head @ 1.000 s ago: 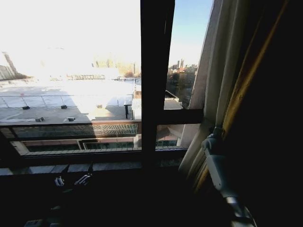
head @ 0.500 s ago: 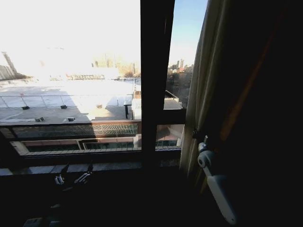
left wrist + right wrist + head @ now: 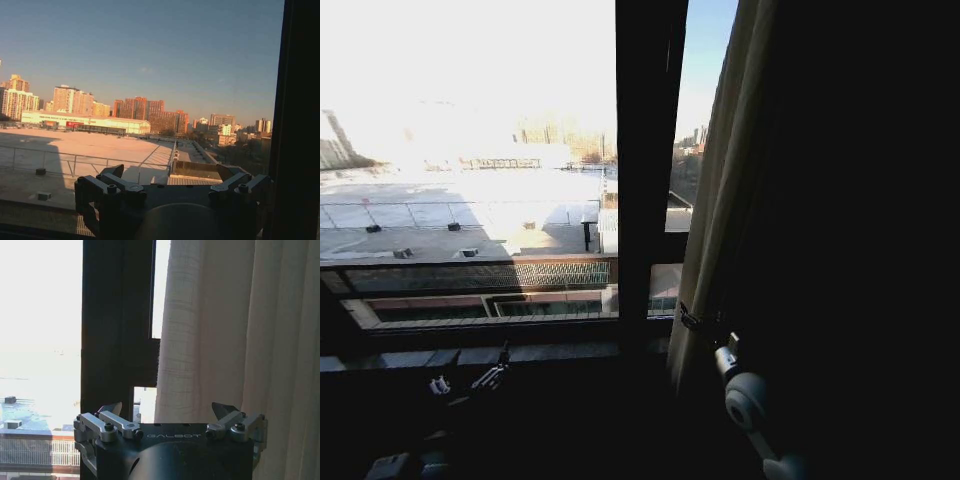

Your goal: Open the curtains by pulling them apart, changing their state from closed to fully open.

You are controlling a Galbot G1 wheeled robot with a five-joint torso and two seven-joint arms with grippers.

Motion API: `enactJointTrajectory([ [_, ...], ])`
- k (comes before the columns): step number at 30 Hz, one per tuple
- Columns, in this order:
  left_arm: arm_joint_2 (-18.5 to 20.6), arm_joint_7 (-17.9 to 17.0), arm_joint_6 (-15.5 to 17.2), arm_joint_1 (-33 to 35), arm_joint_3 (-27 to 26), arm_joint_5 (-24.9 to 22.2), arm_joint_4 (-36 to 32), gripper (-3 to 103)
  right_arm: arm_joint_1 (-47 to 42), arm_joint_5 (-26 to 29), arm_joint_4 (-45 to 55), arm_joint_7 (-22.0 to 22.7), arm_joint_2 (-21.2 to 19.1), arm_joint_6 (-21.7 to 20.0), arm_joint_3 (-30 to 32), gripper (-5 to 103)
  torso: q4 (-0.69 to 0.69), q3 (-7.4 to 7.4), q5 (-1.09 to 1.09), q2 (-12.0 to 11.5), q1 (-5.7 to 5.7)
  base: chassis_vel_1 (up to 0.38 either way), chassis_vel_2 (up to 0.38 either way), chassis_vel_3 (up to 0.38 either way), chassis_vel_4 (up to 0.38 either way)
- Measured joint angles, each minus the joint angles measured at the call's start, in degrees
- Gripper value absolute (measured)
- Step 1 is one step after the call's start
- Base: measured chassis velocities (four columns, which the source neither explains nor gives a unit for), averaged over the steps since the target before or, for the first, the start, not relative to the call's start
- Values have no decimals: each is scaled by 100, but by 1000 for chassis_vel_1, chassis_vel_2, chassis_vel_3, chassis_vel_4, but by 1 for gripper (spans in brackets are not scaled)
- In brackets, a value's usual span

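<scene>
One sheer off-white curtain hangs in pleats right of the dark window post, and its right part lies in deep shadow. In the right wrist view the curtain rises just ahead of my right gripper. That gripper is open, with the fabric's free edge lined up between its fingers, and nothing is pinched. From the head camera my right gripper sits at the curtain's lower edge. My left gripper rests low by the sill, open and facing the glass.
The window sill runs across below the glass, with a horizontal frame bar above it. The dark post stands close beside the curtain's edge. Rooftops and city buildings lie outside.
My right arm has drawn back to the left and downward. The curtain's free edge has swung left with it and now covers more of the right pane. The left arm is almost still.
</scene>
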Motion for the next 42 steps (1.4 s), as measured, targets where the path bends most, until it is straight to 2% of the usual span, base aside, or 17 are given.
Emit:
enactJointTrajectory([
  [9, 2, 31, 53, 69, -19, 9, -34, 100, -17, -176, 26, 2, 21, 31, 59, 100, -1, 1, 1, -1, 0, 29, 34, -29, -32],
  [18, 0, 49, 21, 113, -6, 10, -39, 100, -160, -367, 32, -20, 44, 36, -75, 100, -1, 1, 0, 0, 0, 182, 158, -170, -183],
  [42, -2, 60, -121, 154, -8, 12, -53, 100, -255, -747, 22, -80, 74, 60, -359, 100, 0, 1, -1, -1, 2, 331, 335, -334, -330],
])
